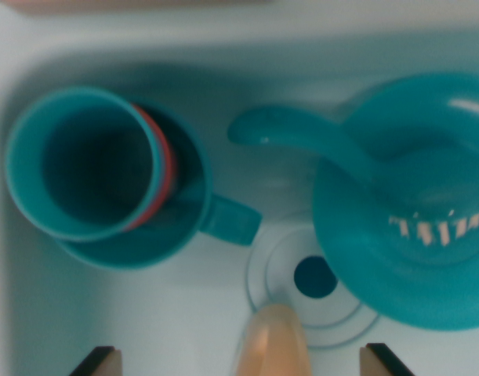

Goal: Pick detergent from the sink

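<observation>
The rounded peach top of the detergent bottle [274, 338] pokes up at the bottom middle of the wrist view, standing on the pale sink floor [145, 313] just in front of the drain [314, 277]. Only its upper end shows, and it is blurred. My gripper [239, 360] is open. Its two dark fingertips [98, 362] sit at the bottom corners, one on each side of the bottle and well apart from it. Nothing is between the pads but the bottle top.
A stack of teal cups [86, 160] with a red rim between them lies in a handled teal mug [223, 219] at the wrist view's left. A teal dish [411, 211] with a curved-handled teal utensil in it fills the right. The sink's back wall [223, 47] runs along the top.
</observation>
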Robot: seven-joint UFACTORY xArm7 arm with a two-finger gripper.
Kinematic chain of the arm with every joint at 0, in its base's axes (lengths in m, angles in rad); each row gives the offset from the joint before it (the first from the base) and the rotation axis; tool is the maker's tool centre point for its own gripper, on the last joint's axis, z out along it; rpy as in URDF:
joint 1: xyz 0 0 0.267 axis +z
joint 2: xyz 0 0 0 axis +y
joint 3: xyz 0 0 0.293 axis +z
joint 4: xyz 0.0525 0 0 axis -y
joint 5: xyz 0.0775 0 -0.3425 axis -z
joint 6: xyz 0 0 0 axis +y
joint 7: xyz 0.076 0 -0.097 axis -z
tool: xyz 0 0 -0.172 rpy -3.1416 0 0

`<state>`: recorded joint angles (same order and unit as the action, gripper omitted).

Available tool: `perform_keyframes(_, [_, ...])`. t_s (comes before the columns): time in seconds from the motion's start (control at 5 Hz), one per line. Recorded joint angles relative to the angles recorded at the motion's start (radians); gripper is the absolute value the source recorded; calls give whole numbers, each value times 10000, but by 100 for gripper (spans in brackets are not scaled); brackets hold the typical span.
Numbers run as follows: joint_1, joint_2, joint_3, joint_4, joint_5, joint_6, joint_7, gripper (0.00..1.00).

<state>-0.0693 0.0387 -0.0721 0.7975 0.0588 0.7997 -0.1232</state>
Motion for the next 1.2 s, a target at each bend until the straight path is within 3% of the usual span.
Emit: perform_keyframes(1.2, [-16,2,-21,-364,33,-341,-76,0])
